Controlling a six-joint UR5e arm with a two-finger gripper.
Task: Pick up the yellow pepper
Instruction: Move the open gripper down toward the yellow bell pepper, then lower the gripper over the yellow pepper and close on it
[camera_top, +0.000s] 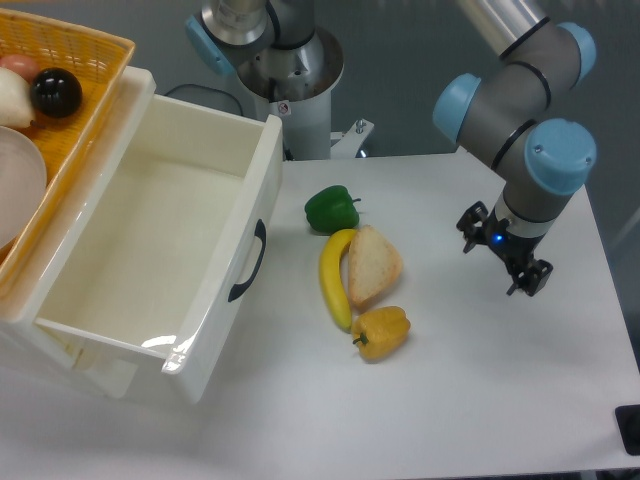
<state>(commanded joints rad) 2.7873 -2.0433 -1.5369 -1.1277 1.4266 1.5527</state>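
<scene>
done: 0 steps, we judge | pepper (381, 333) lies mid-tabletop toward the front edge, touching the banana (335, 277) | gripper (507, 254) near the right edge, empty, jaw state unclear | left: reach, grasp, lift

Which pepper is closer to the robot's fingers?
The yellow pepper, at the banana's lower end. The green pepper sits farther away, near the drawer.

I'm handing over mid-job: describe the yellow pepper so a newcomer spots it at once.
Start at the open white drawer on the left; just right of it lies a cluster of food. The yellow pepper is its nearest, lowest piece, at the banana tip below the bread. It is lumpy and short-stemmed, unlike the long banana but like the green pepper.
</scene>
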